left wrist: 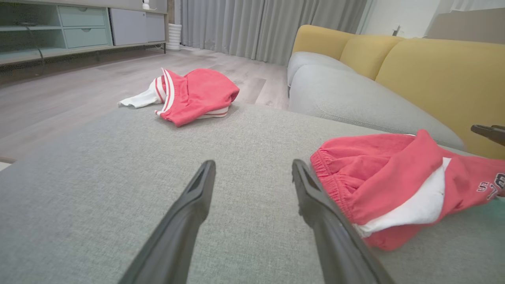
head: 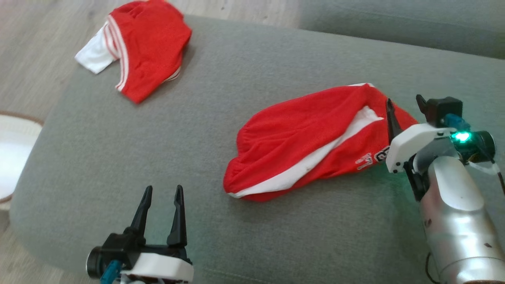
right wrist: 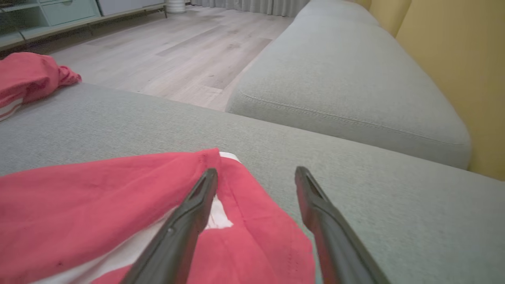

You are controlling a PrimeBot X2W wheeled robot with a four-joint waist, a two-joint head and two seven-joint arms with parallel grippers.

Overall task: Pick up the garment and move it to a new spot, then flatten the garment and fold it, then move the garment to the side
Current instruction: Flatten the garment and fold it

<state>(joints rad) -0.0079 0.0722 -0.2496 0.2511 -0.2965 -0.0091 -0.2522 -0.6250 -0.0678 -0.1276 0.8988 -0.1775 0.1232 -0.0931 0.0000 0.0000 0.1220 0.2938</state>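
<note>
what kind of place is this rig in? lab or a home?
Most likely a home living room: a grey sofa seat with yellow back cushions, grey curtains, and a low cabinet with drawers beside a wood-look floor. Could be a staged mock-up.

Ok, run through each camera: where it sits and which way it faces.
Head: up high, looking down on the cushion; left gripper and right gripper show, open.
Left wrist: low over the cushion, facing the far garment and floor; own fingers show.
Right wrist: low above the shorts, facing the next seat; own fingers show.
Shared: all three see shorts and far garment.
</note>
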